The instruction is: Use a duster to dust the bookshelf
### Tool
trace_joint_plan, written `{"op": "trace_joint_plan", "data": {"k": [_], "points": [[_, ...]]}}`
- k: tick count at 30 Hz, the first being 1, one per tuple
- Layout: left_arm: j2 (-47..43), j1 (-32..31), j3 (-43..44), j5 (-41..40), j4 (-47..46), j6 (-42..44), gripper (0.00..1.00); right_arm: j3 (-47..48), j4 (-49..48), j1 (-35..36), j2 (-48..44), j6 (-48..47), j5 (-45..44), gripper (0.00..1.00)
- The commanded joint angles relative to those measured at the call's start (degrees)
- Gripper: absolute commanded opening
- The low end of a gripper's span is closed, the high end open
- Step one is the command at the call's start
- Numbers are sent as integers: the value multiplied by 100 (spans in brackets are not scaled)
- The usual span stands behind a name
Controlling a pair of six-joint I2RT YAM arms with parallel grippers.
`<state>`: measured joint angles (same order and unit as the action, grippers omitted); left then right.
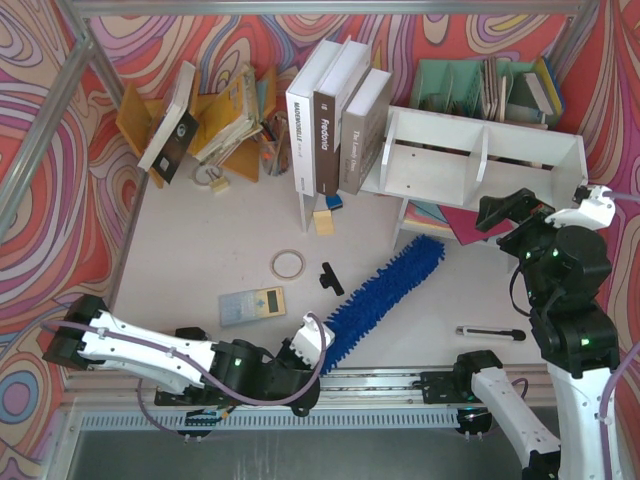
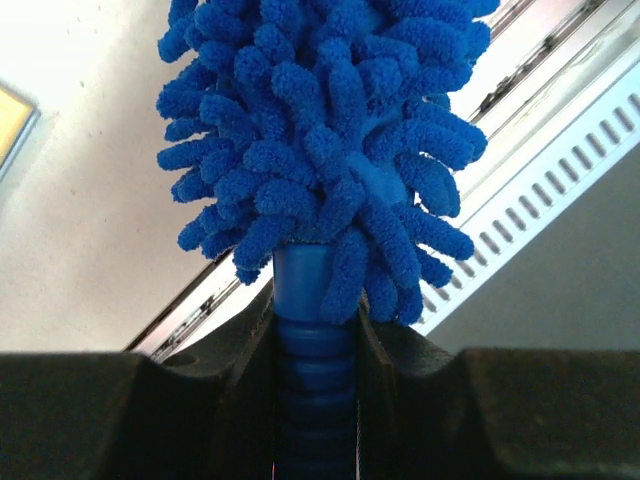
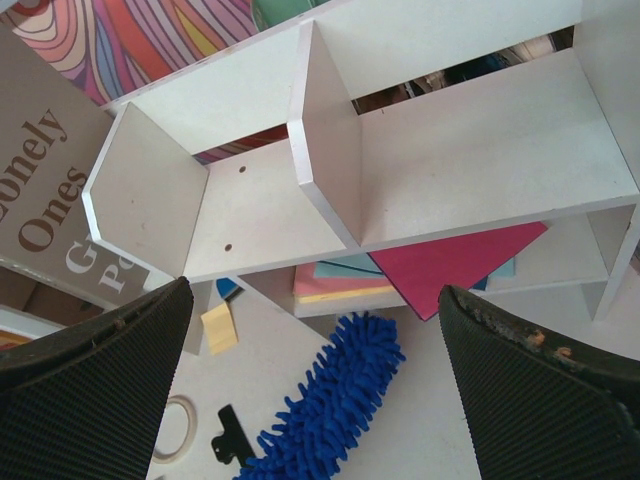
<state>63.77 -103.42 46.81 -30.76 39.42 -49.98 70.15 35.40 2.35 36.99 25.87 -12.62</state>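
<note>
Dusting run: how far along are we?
Done: left gripper has its jaws shut on the duster handle. In hand: the lift; the head is in the air above the table, outside the bookshelf. Left: sweep both compartments. Right gripper is open, facing the shelf.

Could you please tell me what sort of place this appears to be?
Probably a robot lab work cell staged as a study corner: swirl-patterned panels in a metal frame wall the table, and books, a white bookshelf and a blue duster serve as props.
</note>
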Motion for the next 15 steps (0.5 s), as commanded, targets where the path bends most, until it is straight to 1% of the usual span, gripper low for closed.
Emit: {"op": "trace_joint_plan", "data": {"k": [1,6,9,15], "points": [[-227,-59,-272,-38,28,-303,0,75,-129,7,20,83,92,99],[-181,-61,-358,-346,3,-390,0,48,-112,8,5,132,90,99],[-73,-37,-381,-607,-239,-313,0,8,-128,5,-25,177,123,99],[362,316,-369,-436,-805,60,0,6,-121,8,-30,187,150,99]]}}
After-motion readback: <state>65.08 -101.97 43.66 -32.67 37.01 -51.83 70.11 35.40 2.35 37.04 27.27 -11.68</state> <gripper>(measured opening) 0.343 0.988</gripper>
